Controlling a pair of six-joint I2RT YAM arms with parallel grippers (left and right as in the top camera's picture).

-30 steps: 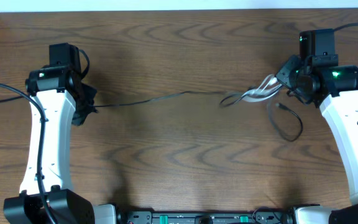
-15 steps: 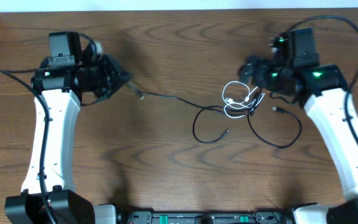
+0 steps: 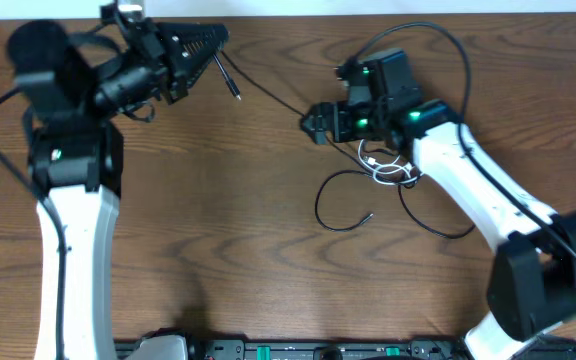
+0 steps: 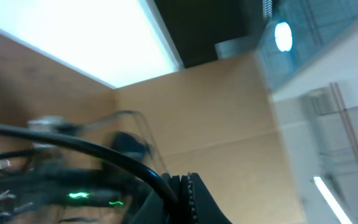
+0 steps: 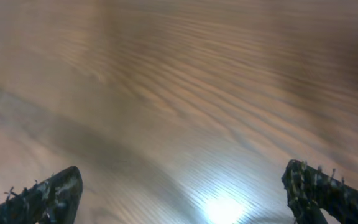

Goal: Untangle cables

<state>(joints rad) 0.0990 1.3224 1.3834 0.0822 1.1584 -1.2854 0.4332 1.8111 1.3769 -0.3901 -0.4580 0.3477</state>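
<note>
The left end effector (image 3: pixel 200 42) is clamped tight and lifted above the far edge of the bench (image 3: pixel 218 230), left of the middle. A black cable (image 3: pixel 234 88) comes out of its tips: a short tail with the plug hangs just below, and the long run slants down and right toward the knot. The left wrist view is blurred and tilted up at the room, but it shows the black cable running into the closed fingertips. The right end effector (image 3: pixel 316 122) stands fully spread with nothing between its tips. Its own camera shows only bare wood between the two fingertips (image 5: pixel 48 194). It sits just left of the knot, right of the bench's centre. There the white cable (image 3: pixel 380 168) lies in small coils under the right arm. The second black cable (image 3: pixel 317 205) loops out toward the near edge, with one free end lying on the wood. The step in hand looks like drawing one black cord out of the bunch. The next move probably calls for the right end effector to grip the black cable's long run.
</note>
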